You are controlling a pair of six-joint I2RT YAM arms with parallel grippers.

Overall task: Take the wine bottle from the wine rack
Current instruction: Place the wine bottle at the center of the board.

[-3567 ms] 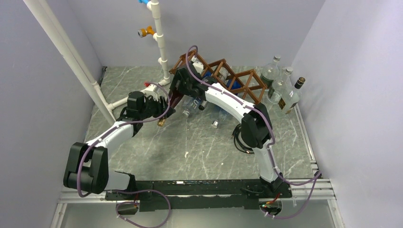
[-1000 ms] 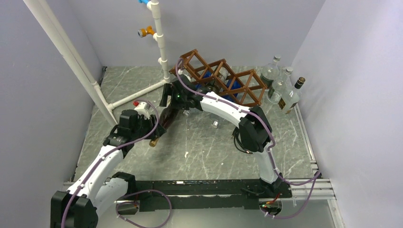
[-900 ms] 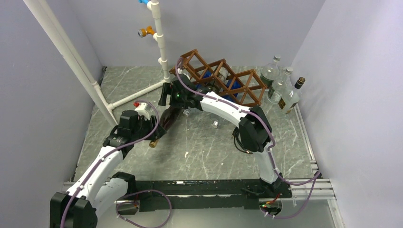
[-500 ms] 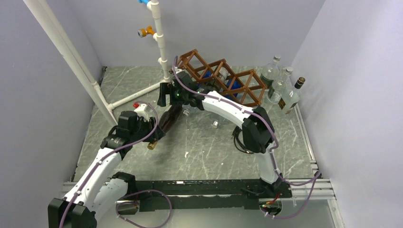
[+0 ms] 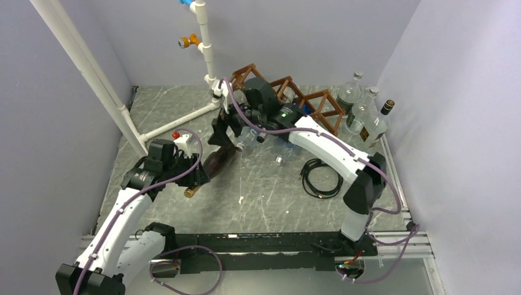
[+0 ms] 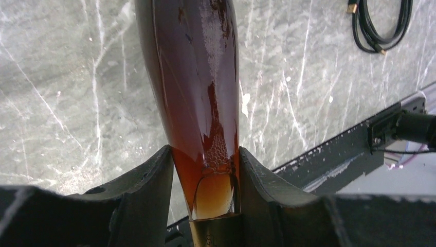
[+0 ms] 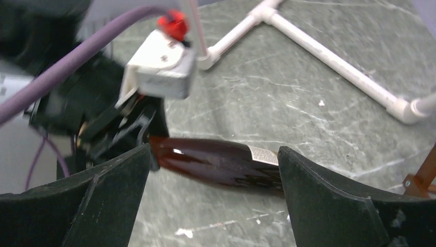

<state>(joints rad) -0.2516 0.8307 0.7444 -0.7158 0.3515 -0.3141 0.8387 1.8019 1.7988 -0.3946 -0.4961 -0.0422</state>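
Note:
The wine bottle is dark brown with a gold cap and lies out of the wine rack, low over the table and pointing near-left. My left gripper is shut on its neck. In the left wrist view both fingers press the neck of the wine bottle just above the cap. My right gripper hangs open above the bottle's base end. In the right wrist view the wine bottle lies below the wide jaws, touching neither. The right arm hides part of the brown lattice rack.
Clear glass bottles stand at the back right by the wall. A white pipe frame rises at the back left. A black cable coil lies right of centre. Several bottles lie in the rack, their necks sticking out in front.
The left gripper has drawn the bottle further toward the near left. The right gripper has opened wider, and its arm has swung its elbow right, uncovering the cable coil.

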